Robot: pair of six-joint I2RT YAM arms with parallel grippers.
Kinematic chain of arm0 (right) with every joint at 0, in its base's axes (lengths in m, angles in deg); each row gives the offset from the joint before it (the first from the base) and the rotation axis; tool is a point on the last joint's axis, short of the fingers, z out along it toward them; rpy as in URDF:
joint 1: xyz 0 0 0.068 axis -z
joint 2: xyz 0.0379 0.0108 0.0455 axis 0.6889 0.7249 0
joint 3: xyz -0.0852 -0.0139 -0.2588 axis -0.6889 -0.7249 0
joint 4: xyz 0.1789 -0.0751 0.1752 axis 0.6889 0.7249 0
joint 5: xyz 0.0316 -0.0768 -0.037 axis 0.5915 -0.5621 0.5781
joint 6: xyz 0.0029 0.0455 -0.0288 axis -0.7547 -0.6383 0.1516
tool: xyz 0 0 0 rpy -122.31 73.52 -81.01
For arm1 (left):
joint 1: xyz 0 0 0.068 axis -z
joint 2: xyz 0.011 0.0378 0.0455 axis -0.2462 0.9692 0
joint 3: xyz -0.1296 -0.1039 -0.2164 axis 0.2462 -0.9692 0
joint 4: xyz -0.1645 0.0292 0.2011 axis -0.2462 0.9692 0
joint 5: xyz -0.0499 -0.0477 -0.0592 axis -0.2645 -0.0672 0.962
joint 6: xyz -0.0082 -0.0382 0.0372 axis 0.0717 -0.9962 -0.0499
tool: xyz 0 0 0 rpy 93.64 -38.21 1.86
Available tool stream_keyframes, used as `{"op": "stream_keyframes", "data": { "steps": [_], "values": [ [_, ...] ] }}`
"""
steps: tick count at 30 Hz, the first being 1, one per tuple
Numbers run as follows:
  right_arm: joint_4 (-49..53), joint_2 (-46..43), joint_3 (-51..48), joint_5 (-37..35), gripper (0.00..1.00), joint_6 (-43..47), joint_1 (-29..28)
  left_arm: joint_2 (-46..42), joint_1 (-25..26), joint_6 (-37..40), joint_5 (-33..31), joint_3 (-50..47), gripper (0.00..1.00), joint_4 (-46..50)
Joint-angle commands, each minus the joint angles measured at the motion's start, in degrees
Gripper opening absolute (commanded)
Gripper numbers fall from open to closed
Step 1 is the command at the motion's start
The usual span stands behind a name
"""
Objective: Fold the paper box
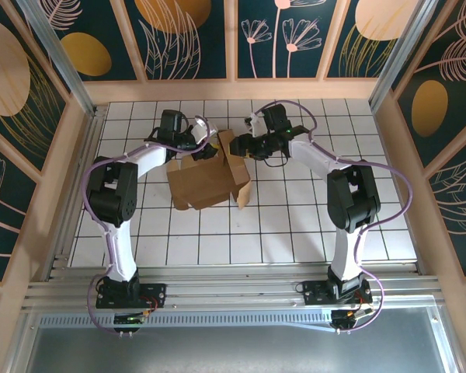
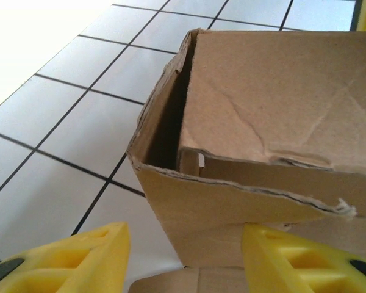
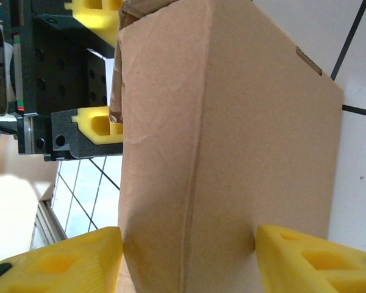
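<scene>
Two grippers flank the paper box (image 1: 204, 183), which sits half-formed on the tiled table (image 1: 295, 233) toward its far middle, between the arms. The left gripper (image 2: 186, 259) stands partly open astride a corner wall, a gap beside one finger, holding nothing, while the right gripper (image 3: 189, 256) is partly open astride the box's right-hand panel, cardboard filling the space between its fingers. If the left jaws pinch that ragged, creased edge off-centre, or the right arm pulls against them, the thin wall could buckle or the box could slide.
</scene>
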Motion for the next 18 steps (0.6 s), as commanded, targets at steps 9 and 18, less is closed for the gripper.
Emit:
{"op": "stream_keyframes", "data": {
  "steps": [9, 18],
  "values": [
    [-3.7, 2.4, -1.3, 2.4, 0.57, 3.1, 0.5, 4.3, 1.3, 0.1, 6.8, 4.4, 0.43, 2.0],
    [-3.4, 5.1, 1.1, 7.9, 0.56, 7.7, 0.7, 8.6, 2.8, 1.2, 7.5, 9.3, 0.4, 2.1]
  ]
}}
